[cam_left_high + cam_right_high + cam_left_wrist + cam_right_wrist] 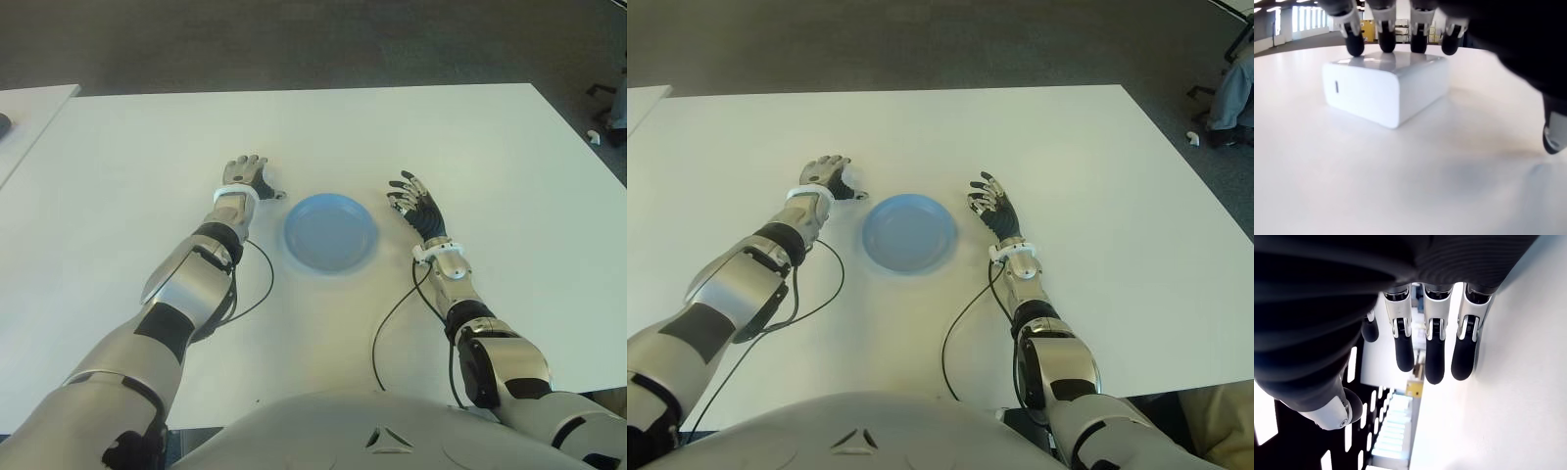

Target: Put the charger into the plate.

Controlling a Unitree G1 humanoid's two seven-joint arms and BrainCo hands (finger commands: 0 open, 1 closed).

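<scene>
The charger (1383,90), a white block with rounded corners, lies flat on the white table (441,137) under my left hand (245,176), so the eye views hide it. In the left wrist view the fingertips (1387,41) curl down onto the charger's top far edge. The thumb (1553,139) stays well apart from it, so nothing is gripped. The blue plate (330,233) sits empty just right of that hand. My right hand (416,201) shows right of the plate, its fingers (1434,357) spread and holding nothing.
Black cables (392,323) trail from both wrists across the near table. A second table (29,108) stands at the far left across a gap. A chair base (1229,93) shows beyond the table's right edge.
</scene>
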